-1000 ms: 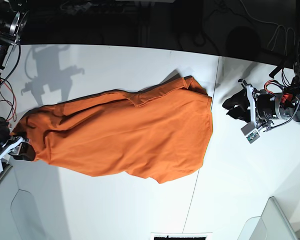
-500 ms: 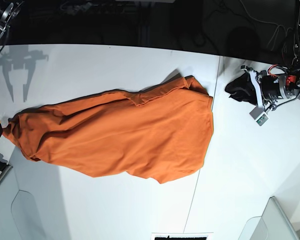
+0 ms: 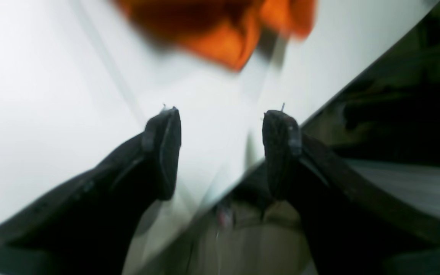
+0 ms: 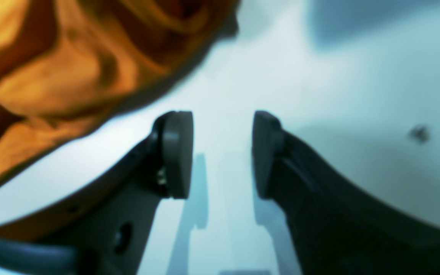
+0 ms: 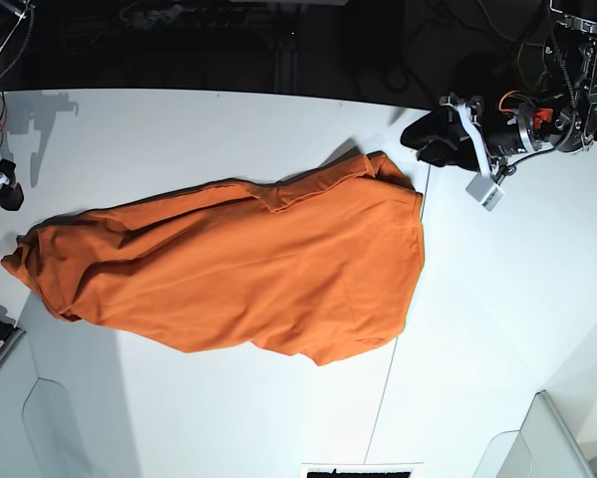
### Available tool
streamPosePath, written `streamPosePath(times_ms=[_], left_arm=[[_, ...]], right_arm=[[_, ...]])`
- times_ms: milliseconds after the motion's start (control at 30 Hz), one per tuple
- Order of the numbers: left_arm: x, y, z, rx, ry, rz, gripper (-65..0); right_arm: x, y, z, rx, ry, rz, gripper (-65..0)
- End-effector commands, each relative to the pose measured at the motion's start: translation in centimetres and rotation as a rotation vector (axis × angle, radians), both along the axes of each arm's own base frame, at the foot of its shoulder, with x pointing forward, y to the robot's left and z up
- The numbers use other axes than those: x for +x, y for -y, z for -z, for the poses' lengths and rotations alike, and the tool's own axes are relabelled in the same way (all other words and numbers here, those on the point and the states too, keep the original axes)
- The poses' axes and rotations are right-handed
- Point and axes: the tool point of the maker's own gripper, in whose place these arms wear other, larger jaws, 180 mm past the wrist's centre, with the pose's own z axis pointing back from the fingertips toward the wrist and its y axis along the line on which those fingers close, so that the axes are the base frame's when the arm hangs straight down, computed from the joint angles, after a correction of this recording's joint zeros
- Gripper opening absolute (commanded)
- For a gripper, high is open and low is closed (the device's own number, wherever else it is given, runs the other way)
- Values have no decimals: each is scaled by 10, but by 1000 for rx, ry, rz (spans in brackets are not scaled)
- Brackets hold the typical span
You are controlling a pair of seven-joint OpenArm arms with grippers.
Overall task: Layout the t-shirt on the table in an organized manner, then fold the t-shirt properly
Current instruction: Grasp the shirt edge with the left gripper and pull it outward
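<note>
**A:** White table (image 5: 497, 329), orange t-shirt (image 5: 228, 274) lying lengthwise left to right, bunched end at the left edge?

**B:** yep, both claws spread and empty, left gripper (image 3: 222, 152) and right gripper (image 4: 223, 154) off the cloth

Base view looks down over part of the tabletop (image 5: 228, 418). Wrist views sit low, facing forward between each tool's fingers. All share the t-shirt (image 5: 238, 269).
</note>
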Motion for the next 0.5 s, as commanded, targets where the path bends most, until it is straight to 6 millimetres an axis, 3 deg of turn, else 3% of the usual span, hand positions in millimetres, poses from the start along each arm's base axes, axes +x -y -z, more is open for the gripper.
streamPosePath(times_ms=[0,267,467], left_arm=[[8,3,-11,-22,39,-2,-283],[23,21,-19,81,200,29,-283],[19,40,-32,116,257,123,-283]], right_arm=[[15,12,-23,-26,75,9,-393],[13,12,-22,-35,63,7,-393],[13,12,-21,-33,61,8,-393]])
